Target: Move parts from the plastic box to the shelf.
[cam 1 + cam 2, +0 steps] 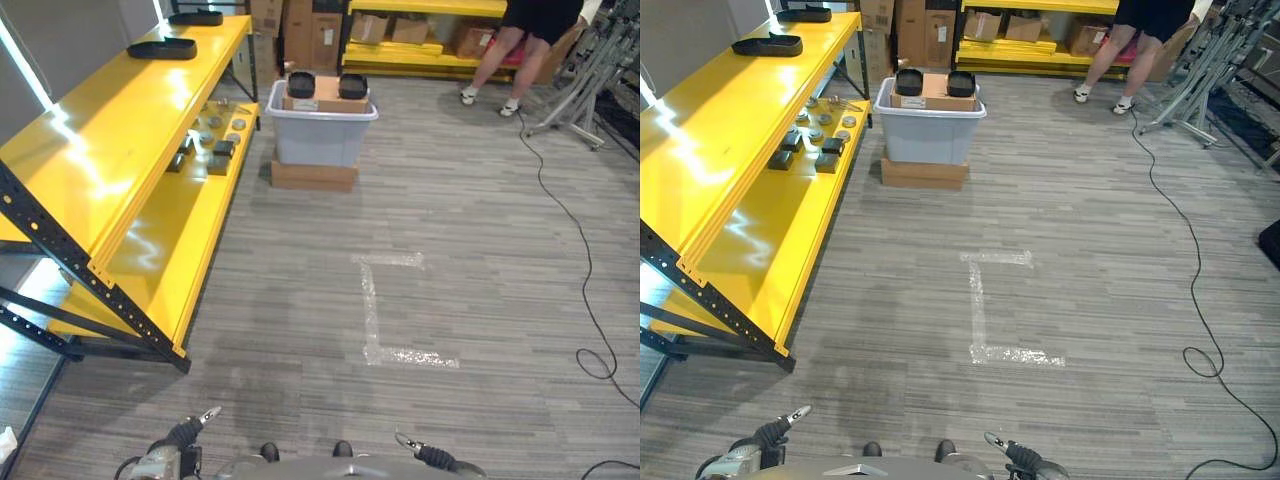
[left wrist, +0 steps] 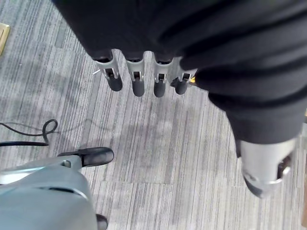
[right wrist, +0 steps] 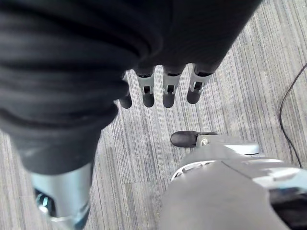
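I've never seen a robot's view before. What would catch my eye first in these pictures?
Most striking is the bright yellow shelf along the robot's left, with small dark parts on its lower level and black trays on top. Ahead on the grey floor stands a grey plastic box on a flat carton. Both hands hang open and empty, the left hand and right hand, and a person stands at the far shelves.

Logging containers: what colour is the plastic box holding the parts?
Light grey plastic box, clearest in the left eye view.

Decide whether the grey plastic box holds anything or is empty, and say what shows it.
Not empty: the plastic box holds a cardboard carton and two black parts rising above its rim. What lies deeper inside cannot be told.
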Controlling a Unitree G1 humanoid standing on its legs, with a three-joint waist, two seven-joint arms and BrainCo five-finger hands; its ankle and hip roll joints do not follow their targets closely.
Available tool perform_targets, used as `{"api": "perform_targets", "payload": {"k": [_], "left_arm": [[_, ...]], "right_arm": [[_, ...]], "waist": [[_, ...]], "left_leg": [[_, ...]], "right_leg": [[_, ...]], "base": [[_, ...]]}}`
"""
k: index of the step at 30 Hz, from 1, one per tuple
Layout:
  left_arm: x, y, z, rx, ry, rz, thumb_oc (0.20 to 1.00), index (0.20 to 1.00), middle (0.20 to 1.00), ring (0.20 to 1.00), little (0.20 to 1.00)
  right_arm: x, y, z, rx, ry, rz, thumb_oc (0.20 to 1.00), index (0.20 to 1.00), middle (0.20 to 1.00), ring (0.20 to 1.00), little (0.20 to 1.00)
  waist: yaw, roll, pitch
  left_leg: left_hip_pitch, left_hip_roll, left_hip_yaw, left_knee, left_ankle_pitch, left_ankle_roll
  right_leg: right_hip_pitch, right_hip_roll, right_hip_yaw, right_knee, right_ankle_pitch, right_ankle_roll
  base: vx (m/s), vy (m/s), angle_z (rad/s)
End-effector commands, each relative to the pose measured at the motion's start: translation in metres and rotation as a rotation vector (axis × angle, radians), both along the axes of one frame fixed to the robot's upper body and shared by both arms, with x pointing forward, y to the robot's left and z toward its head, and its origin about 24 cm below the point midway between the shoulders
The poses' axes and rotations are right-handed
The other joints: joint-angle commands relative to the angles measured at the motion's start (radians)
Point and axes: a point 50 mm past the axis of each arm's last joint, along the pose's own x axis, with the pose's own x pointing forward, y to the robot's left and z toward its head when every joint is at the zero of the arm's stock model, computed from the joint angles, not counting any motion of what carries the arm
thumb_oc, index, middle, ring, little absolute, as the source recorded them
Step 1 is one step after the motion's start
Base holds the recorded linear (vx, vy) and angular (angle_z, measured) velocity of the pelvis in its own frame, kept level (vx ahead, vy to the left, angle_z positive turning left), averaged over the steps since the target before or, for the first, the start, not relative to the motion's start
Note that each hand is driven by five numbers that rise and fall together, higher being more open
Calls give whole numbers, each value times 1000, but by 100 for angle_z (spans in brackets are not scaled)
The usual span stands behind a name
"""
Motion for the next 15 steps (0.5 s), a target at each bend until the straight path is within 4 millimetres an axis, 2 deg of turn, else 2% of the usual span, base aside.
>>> {"api": "perform_targets", "payload": {"k": [1,15], "left_arm": [[11,3,2,19,-1,-9,1000,1000,1000,1000,1000],[10,-1,0,-19,14,26,1000,1000,1000,1000,1000]], "right_arm": [[11,-14,6,-55,-8,43,1000,1000,1000,1000,1000],[10,-12,4,-82,9,76,1000,1000,1000,1000,1000]], "waist": [[1,6,7],[0,10,6]], "left_leg": [[12,25,50,-2,-116,-28],[15,22,49,-2,-117,-26]], "right_leg": [[36,-23,-10,21,-130,49],[37,-27,-14,25,-132,48]], "base": [[0,0,0],[0,1,-1]]}}
